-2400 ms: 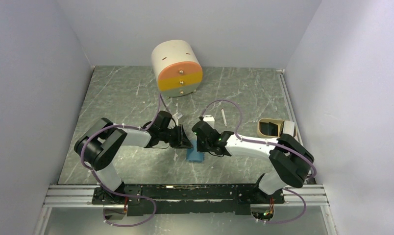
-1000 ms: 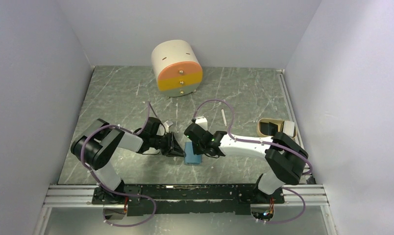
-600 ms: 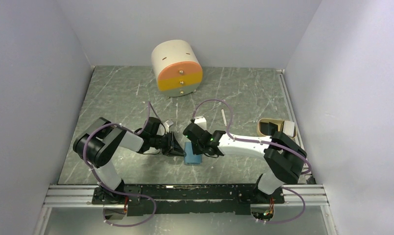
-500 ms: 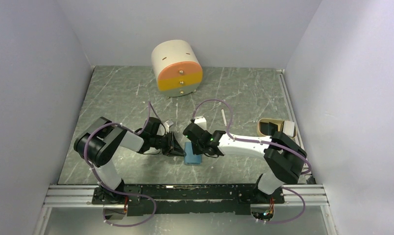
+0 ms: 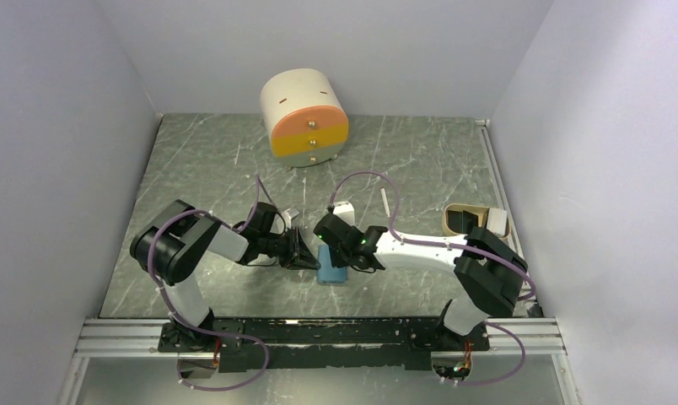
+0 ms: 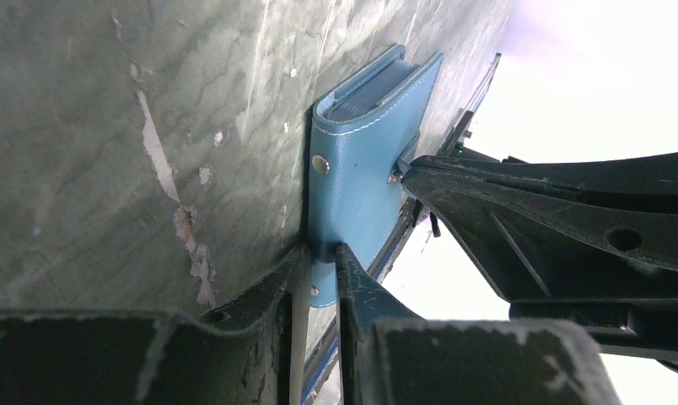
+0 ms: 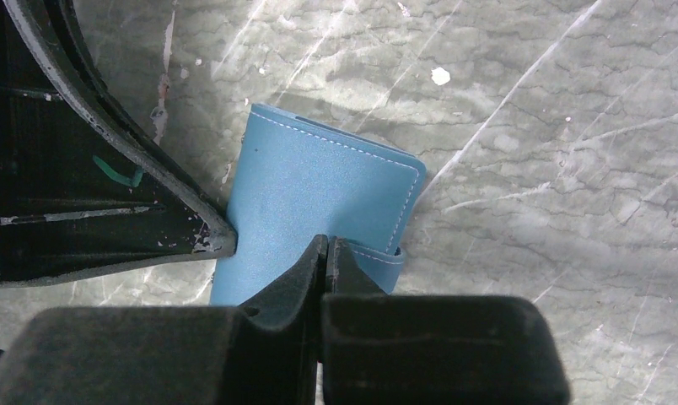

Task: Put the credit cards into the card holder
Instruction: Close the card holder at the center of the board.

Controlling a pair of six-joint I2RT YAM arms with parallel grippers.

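Top external view: closed blue card holder (image 5: 333, 272) on the tabletop (image 5: 209, 169), lower centre. Left fingers (image 6: 357, 291) pinch its edge; right fingers (image 7: 293, 274), nearly together, meet its other side. Opening it seems underway; next, spread the covers.

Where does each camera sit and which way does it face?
Top external: above and behind the bases, looking down on the table, both arms, and the card holder between left gripper and right gripper.
Left wrist: low over the table, looking along its own fingers at the card holder; the right gripper shows opposite.
Right wrist: above, looking down past its own fingers onto the card holder's cover; the left gripper shows at left.
Shared: both wrist views show the card holder and the other arm's gripper.
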